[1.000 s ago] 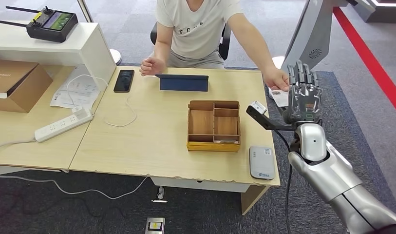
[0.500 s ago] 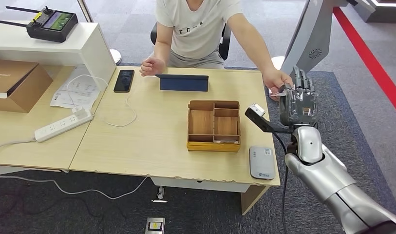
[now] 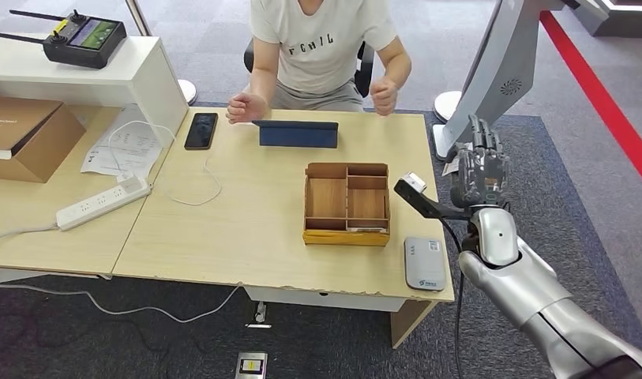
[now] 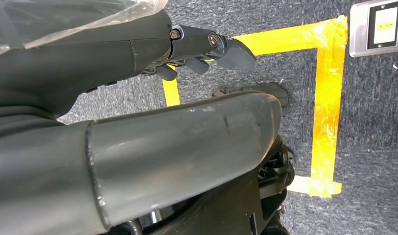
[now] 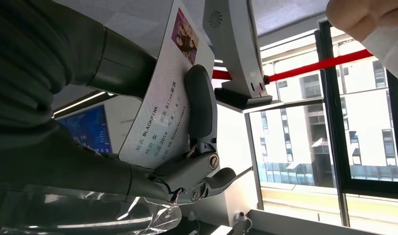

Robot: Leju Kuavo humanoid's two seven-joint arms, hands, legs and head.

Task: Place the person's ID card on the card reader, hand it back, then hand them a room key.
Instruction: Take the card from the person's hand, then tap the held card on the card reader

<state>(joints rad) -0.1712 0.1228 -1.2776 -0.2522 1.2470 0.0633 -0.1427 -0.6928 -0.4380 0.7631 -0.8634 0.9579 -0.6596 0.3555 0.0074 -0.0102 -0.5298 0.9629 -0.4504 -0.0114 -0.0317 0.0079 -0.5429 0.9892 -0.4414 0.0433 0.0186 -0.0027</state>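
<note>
The person's hand (image 3: 384,93) has let go and drawn back, leaving the right hand (image 3: 478,167) off the worktop's right edge, fingers (image 5: 200,105) clamped on the ID card (image 5: 160,103), now ready for the card reader (image 3: 424,262).

On the desk (image 3: 246,229) before me: a compartmented tray (image 3: 347,204) at centre-right; the card reader (image 3: 424,262) just right of it, nearer my edge; a tablet stand (image 3: 298,133) behind the tray; a phone (image 3: 200,130) left of the stand, beside papers (image 3: 122,142). A power strip (image 3: 103,203) lies on the adjoining table to the left, with a cardboard box (image 3: 25,136) farther left and a remote controller (image 3: 84,38) on the shelf behind. A person (image 3: 321,47) sits across the desk. My right hand (image 3: 479,170) is off the desk's right edge, holding the ID card (image 5: 162,98).
</note>
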